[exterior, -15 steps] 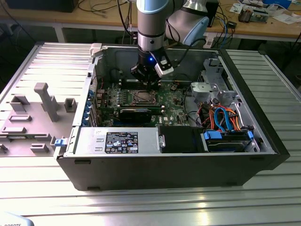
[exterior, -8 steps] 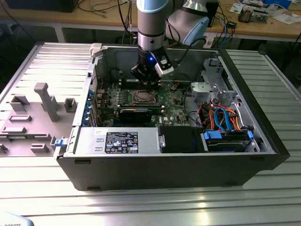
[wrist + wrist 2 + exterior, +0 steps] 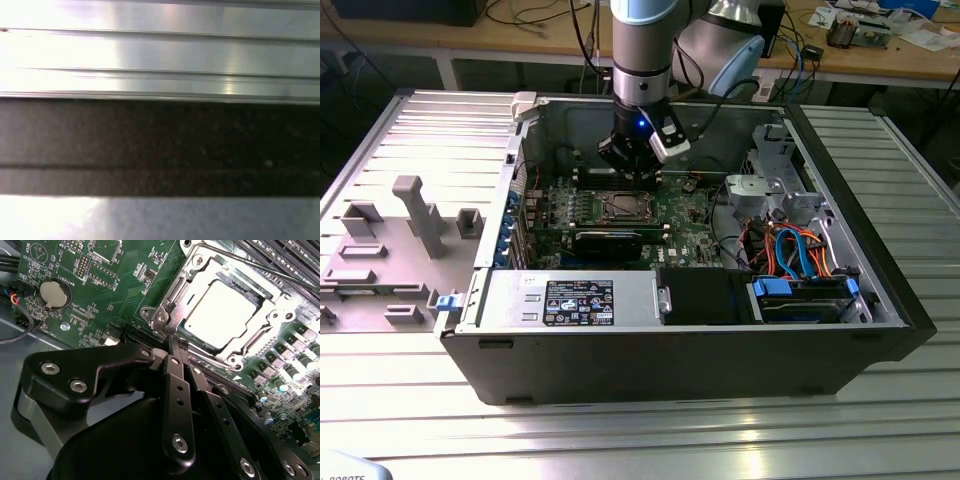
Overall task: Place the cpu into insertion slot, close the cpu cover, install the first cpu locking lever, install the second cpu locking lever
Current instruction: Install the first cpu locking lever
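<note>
While the arm is hanging over the open case (image 3: 470, 340), the exterior view's left is showing a grey fixture tray (image 3: 400, 240) lying on the ribbed table (image 3: 620, 440), well apart from the work. Moving toward the middle, the green board (image 3: 560, 210) is lying flat inside the case, and the slot (image 3: 620, 207) is sitting near its centre. The gripper (image 3: 638, 165) is poised just beside the slot's far edge.

In the second wrist view, the cpu (image 3: 220, 307) is already sitting in the slot, its dull silver top showing through the window of the cover (image 3: 172, 295), which is lying down flat around it. The gripper (image 3: 173, 342) is looking clenched, its 2 fingers pressed together with nothing seen between them, tips just beside 1 corner of the cover. A thin metal rod (image 3: 260, 267), likely 1 locking lever, is running along the slot's far side.

Judging from this, 2 steps are looking done and the lever work is in hand. That is calling for a steady push on the lever, kept clear of the cpu.

At the exterior view's right, orange and blue cables (image 3: 800, 250) are trailing beside the drive cage (image 3: 770, 190).
</note>
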`<move>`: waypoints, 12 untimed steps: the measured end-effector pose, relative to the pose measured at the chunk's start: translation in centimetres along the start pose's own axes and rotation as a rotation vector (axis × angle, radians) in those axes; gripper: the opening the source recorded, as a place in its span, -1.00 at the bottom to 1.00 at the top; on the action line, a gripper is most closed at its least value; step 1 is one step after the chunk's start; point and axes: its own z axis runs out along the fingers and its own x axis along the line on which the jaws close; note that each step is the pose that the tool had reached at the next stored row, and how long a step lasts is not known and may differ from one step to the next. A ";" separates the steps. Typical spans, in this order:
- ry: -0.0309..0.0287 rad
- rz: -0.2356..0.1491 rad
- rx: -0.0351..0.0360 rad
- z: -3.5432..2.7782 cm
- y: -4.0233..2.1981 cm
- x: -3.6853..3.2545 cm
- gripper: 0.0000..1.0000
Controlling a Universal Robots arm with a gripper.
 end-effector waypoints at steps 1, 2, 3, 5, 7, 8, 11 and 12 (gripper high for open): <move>0.0001 0.000 0.0002 -0.01 -0.11 0.00 -0.79; 0.0000 0.000 0.0001 -0.01 -0.15 0.00 -0.79; 0.0000 0.000 0.0001 -0.01 -0.18 0.00 -0.79; 0.0000 0.000 0.0001 -0.01 -0.22 0.00 -0.79; 0.0000 0.000 0.0001 -0.01 -0.25 0.00 -0.79; 0.0001 0.000 0.0001 -0.01 -0.27 0.01 -0.79; 0.0000 0.000 0.0001 -0.01 -0.52 0.01 -0.79; 0.0000 0.000 0.0001 -0.01 -0.54 0.01 -0.79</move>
